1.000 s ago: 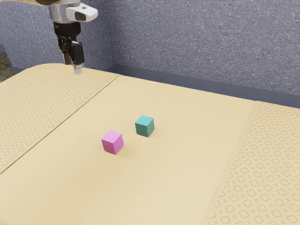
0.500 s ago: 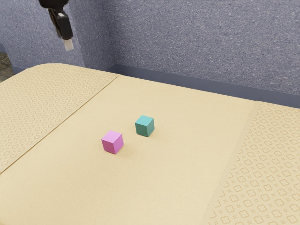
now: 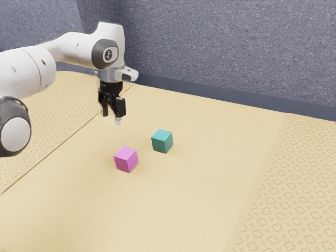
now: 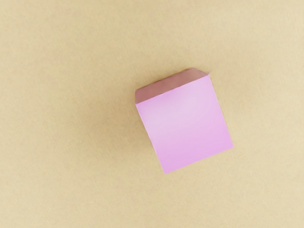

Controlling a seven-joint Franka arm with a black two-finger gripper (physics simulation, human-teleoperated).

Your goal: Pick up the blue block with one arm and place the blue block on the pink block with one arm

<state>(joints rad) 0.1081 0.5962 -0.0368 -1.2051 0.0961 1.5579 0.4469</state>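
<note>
1. Gripper (image 3: 112, 118): black, two-fingered, mounted on the white arm (image 3: 58, 55). It points down and hangs in the air above the worktop (image 3: 210, 184). The fingers stand a little apart with nothing between them, so it is open and carries nothing. It sits over the pink block and on the exterior view's left of the blue block, well above them and touching neither.
2. Blue block (image 3: 162, 140): a teal-blue cube resting flat on the plain central panel of the worktop, about midway between the far and near edges. It is untouched and clear of the gripper.
3. Pink block (image 3: 126, 159): a cube of similar build on the same plain panel, near the blue block. It lies on the near-edge side of the blue block and toward the exterior view's left. A strip of bare worktop shows between the two, so they do not touch, and nothing is stacked on it.
4. Pink block, wrist view (image 4: 184, 124): seen from above, lying beneath the hand. The top face is lit and one narrow side face is in shade. It sits turned at an angle on the bare tan surface (image 4: 57, 142).
5. Worktop details: the patterned sections (image 3: 42, 121) flank the plain panel on either side.
6. Wall (image 3: 236, 42): speckled blue-grey, standing behind the worktop's far edge.
</note>
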